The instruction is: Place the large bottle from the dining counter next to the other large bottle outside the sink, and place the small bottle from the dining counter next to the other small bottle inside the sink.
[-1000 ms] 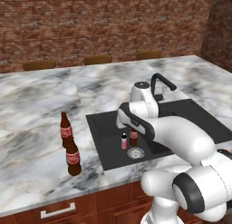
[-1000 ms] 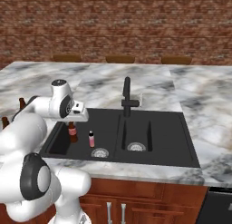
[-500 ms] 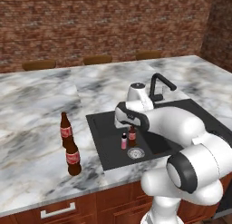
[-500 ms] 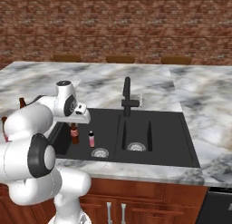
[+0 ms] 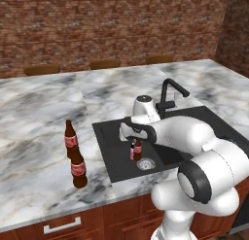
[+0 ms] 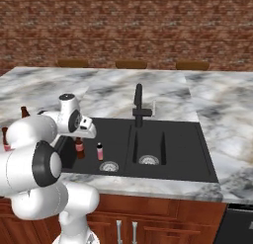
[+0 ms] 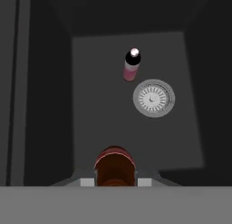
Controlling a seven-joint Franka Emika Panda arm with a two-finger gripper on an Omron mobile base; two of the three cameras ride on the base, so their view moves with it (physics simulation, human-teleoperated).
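Note:
My gripper (image 7: 115, 180) is shut on the small dark brown bottle (image 7: 114, 164), held upright low inside the left basin of the black sink (image 5: 109, 151). The gripper (image 6: 79, 138) hangs straight down over the bottle (image 6: 79, 148). The small pale pink bottle (image 7: 131, 66) stands on the basin floor close beside it (image 6: 100, 151), near the round metal drain (image 7: 153, 97). In the left base view the brown bottle (image 5: 138, 149) and the pink one (image 5: 132, 152) are almost touching. Two large cola bottles (image 5: 71, 137) (image 5: 78, 169) stand together on the counter left of the sink.
A black gooseneck faucet (image 5: 168, 94) rises behind the sink, between its two basins. The grey-white marble counter (image 5: 39, 112) spreads wide to the left and behind. Stool backs (image 5: 41, 69) line its far edge before a brick wall. A second drain (image 6: 148, 160) lies in the right basin.
The hand has gone down a little with the small brown bottle, bringing it lower in the basin and closer to the pink bottle. The arm's elbow has swung.

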